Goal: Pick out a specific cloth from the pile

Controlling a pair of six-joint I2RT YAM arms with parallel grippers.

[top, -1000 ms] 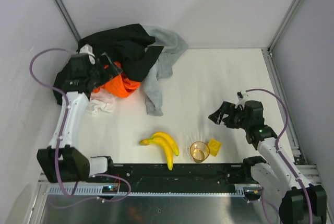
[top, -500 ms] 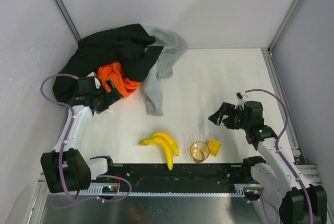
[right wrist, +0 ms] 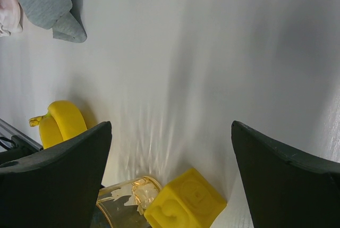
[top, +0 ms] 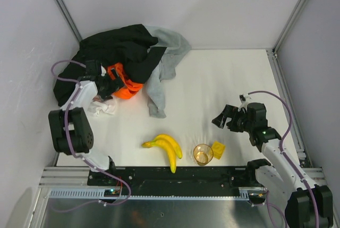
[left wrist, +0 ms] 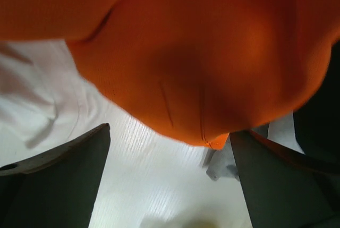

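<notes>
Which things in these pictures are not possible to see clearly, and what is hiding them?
- Left wrist view: the orange cloth fills much of the upper frame, close and blurred, hiding what lies behind it. The white cloth is blurred and cut off by the left edge.
- Top view: the left gripper is small and dark against the fabrics, so whether it touches cloth is unclear.
- Right wrist view: the glass cup is cut off by the bottom edge.

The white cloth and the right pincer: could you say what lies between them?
Top external view: only the lower end of the grey cloth, then bare table up to the right pincer.
</notes>
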